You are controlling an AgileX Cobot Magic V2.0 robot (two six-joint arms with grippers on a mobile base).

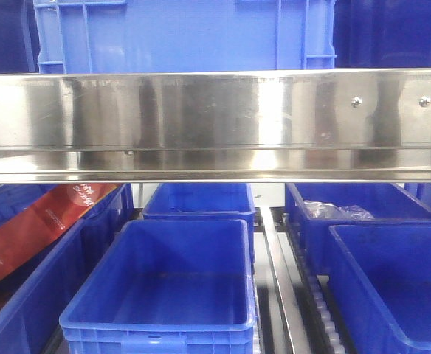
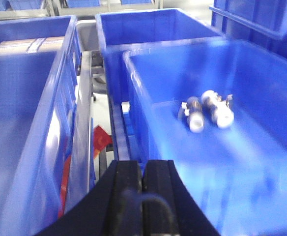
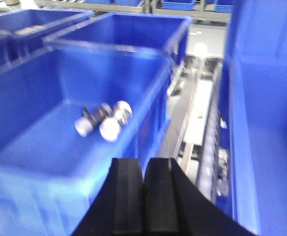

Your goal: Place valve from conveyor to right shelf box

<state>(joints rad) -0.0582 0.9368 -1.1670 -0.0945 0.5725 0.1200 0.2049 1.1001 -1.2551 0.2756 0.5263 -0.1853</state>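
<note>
A pair of valves is lying inside a blue shelf box in both wrist views: I'm seeing two capped valves [image 2: 205, 112] side by side, touching or nearly so, on the floor of a blue box [image 2: 261, 162] under my left wrist, and the same pair [image 3: 103, 119] in the same blue box [image 3: 45, 147] under my right. I'm reading both pincers as pressed together and holding nothing: the left gripper [image 2: 143, 179] and the right gripper [image 3: 144, 177] each show their fingers meeting with no gap. I'm not finding the conveyor in any view, so I cannot tell whether more valves are waiting there. Out front I'm looking past a steel shelf rail [image 1: 215, 122] at more blue bins [image 1: 164, 295]. My judgement is that a drop is done and both arms are hanging free above the boxes.
</note>
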